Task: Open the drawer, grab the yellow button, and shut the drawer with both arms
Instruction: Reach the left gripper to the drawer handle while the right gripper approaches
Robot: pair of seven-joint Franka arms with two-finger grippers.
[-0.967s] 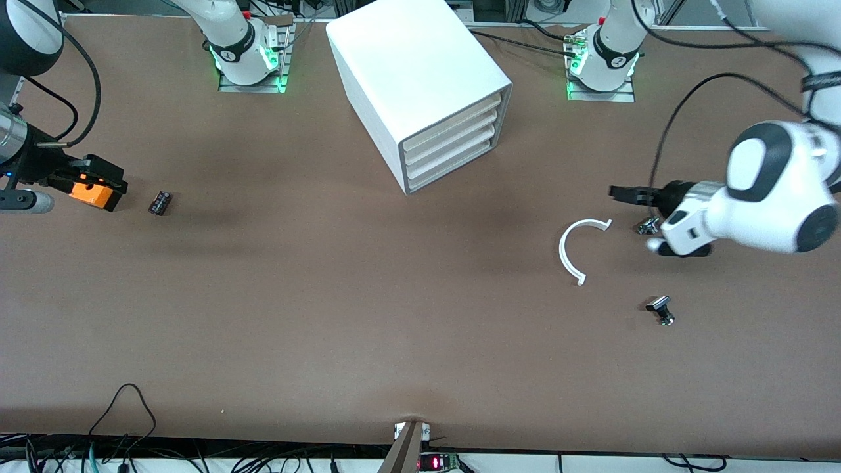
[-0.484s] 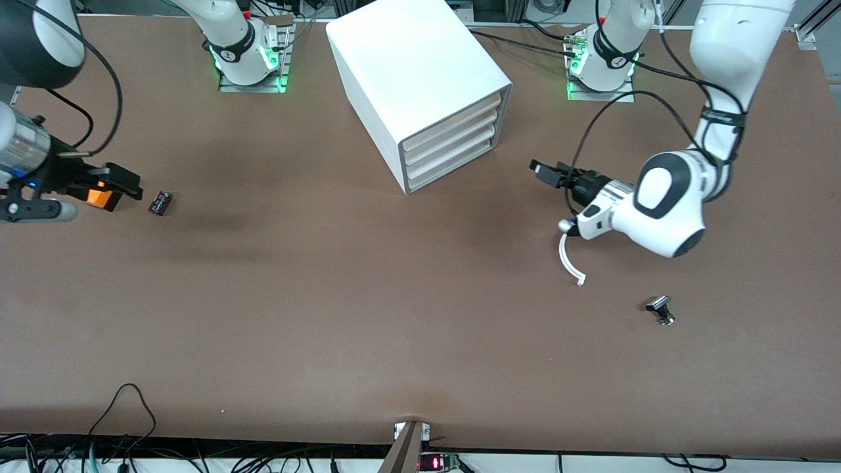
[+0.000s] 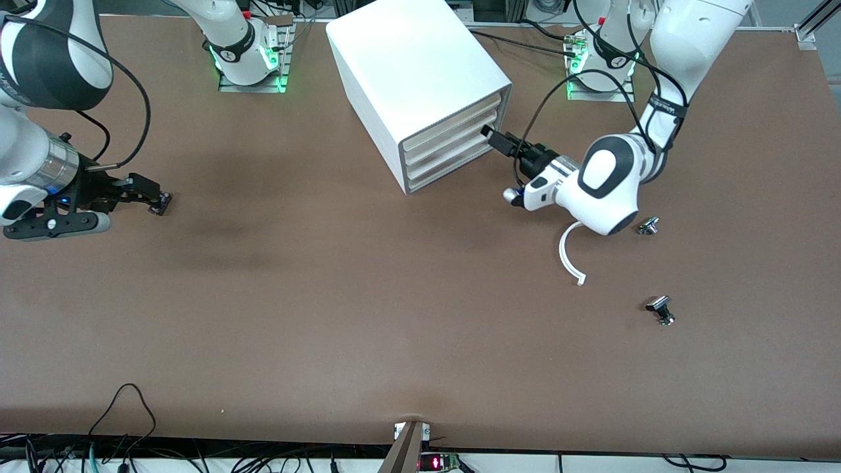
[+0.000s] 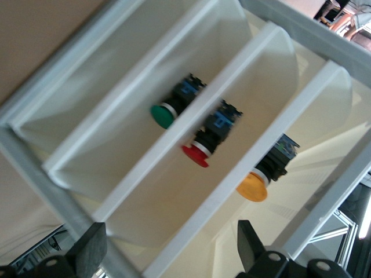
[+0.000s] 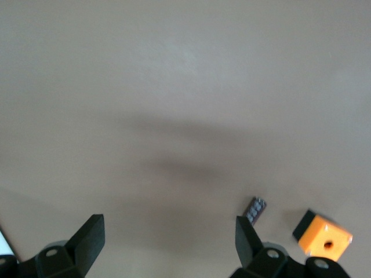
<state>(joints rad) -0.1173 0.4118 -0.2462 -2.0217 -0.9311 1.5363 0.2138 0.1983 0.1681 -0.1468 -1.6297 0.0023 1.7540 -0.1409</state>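
Observation:
The white cabinet [image 3: 420, 72] stands at the table's robot edge with all four drawers pushed in; the top drawer [image 3: 453, 121] is shut. My left gripper [image 3: 493, 135] is open and empty just in front of the drawer fronts. In the left wrist view [image 4: 168, 255] the orange-capped button [image 4: 262, 178] shows inside one drawer compartment [image 4: 324, 150], apart from my fingers. My right gripper [image 3: 150, 194] is open and empty, high over the table at the right arm's end, also seen in the right wrist view [image 5: 168, 240].
A green button [image 4: 169, 110] and a red button [image 4: 203, 147] lie in neighbouring drawers. A small black part [image 3: 160, 202] and an orange cube [image 5: 322, 237] lie by my right gripper. A white curved strip [image 3: 569, 253] and two small metal parts [image 3: 648, 225] [image 3: 660, 310] lie near the left arm.
My left gripper has swung across the table to the cabinet's drawer fronts. My right gripper has moved toward the small black part, and now hides the orange cube in the front view.

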